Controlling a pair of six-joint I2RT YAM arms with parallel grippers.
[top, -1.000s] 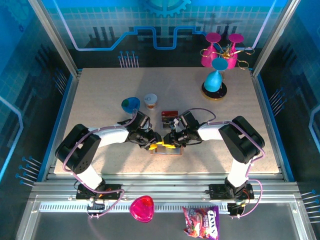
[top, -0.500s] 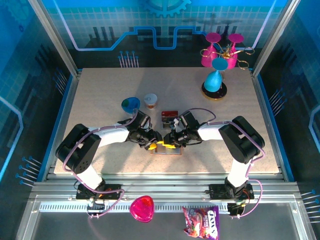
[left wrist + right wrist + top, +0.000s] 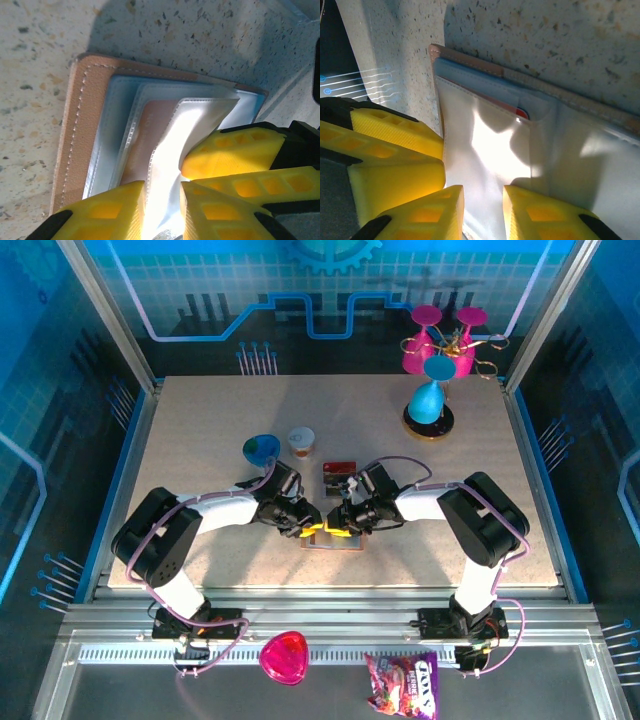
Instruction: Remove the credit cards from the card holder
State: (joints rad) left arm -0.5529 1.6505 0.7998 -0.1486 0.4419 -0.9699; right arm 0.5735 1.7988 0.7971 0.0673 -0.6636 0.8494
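Observation:
The card holder (image 3: pixel 332 542) lies open near the front edge, tan leather (image 3: pixel 75 130) with clear sleeves (image 3: pixel 200 112) fanned over blue-grey lining. My left gripper (image 3: pixel 161 191) (image 3: pixel 305 529) hovers over it, jaws narrowly apart with a bright sleeve rising between them. My right gripper (image 3: pixel 482 194) (image 3: pixel 340 529) faces it from the other side, jaws slightly apart over a pale sleeve (image 3: pixel 490 145). The red corner of one of the credit cards (image 3: pixel 522 111) peeks from a pocket. Another dark card with red bands (image 3: pixel 339 472) lies on the table just behind the wallet.
A blue cup (image 3: pixel 262 448) and a paper cup (image 3: pixel 301 441) stand behind the left arm. Pink and blue glasses on a stand (image 3: pixel 432 400) sit at the back right. The right gripper's fingers (image 3: pixel 235 155) crowd the left wrist view.
My left gripper's jaws have narrowed around the raised sleeve. Both arms stay in place over the card holder.

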